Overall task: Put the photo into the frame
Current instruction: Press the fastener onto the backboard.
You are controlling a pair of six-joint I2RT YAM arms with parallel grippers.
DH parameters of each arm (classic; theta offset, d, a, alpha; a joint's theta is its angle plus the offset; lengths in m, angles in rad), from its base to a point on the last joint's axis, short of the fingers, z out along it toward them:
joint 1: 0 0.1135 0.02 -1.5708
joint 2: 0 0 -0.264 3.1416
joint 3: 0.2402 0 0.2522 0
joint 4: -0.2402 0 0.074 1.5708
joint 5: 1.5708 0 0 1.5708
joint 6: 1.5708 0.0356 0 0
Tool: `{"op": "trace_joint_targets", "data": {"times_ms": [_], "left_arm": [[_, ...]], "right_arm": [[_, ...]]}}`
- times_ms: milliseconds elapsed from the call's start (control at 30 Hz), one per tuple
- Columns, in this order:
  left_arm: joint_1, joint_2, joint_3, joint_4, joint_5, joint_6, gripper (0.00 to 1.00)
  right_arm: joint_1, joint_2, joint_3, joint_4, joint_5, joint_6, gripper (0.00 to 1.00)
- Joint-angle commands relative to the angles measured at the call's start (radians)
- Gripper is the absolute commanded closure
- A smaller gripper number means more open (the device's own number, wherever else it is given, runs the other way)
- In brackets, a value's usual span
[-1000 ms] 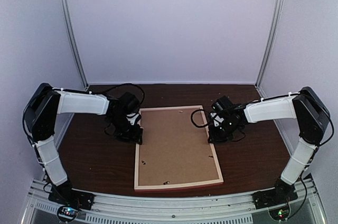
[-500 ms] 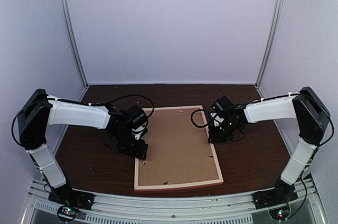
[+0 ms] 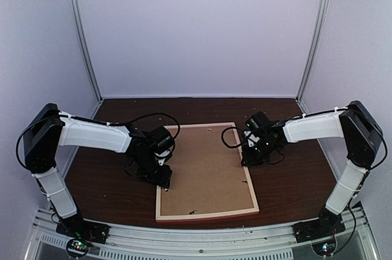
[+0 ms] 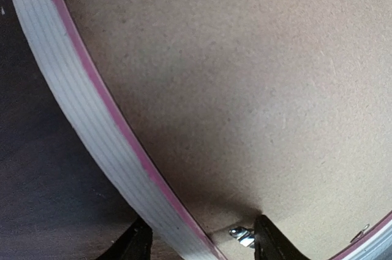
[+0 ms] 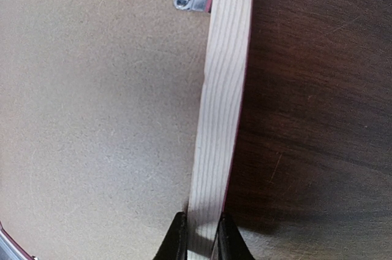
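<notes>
Here's the frame (image 3: 205, 214), lying flat and back-up in the middle of the dark wooden bench (image 3: 294, 186), slightly skewed, its near edge close to the arm bases. A brown backing board (image 3: 205, 168) fills its opening, so what faces up is board ringed by pale wood with a thin pink line.

Over on the left side, the left hand (image 3: 162, 177) is down at the frame's left rim, towards the near corner. From its wrist camera, the two dark fingers (image 4: 138, 246) stand apart, one out over the bench and the other in over the board. The rim (image 4: 92, 119) runs between them with room to spare, so that hand is released, straddling and not squeezing. A small metal clip (image 4: 241, 234) glints on the board right beside the inner finger.

Now the right side: the right hand (image 3: 248, 157) sits at the frame's right rim, about halfway along. Its wrist view is clear, with both fingertips (image 5: 177, 238) pressed against the pale wood strip (image 5: 220, 88), one on each side and no gap showing. That hand is clenched on the frame. Another metal clip (image 5: 191, 1) sits further along, against the rim's inner edge.
</notes>
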Motion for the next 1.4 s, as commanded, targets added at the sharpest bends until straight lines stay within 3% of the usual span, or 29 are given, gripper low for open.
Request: {"op": "trace_joint_targets", "data": {"times_ms": [0, 667, 1033, 1367], "left_arm": [[-0.016, 0.001, -0.053, -0.011, -0.001, -0.024, 0.44], [-0.018, -0.073, -0.167, -0.003, 0.004, -0.054, 0.70], [-0.019, -0.093, -0.208, 0.091, 0.037, -0.126, 0.81], [-0.018, -0.164, -0.180, 0.054, 0.015, -0.132, 0.49]], "right_arm": [[0.002, 0.083, -0.048, -0.025, 0.011, -0.037, 0.97], [0.003, 0.087, -0.052, -0.017, 0.006, -0.030, 0.97], [0.003, 0.078, -0.060, -0.020, 0.010, -0.032, 0.97], [0.001, 0.082, -0.059, -0.015, 0.007, -0.031, 0.97]]}}
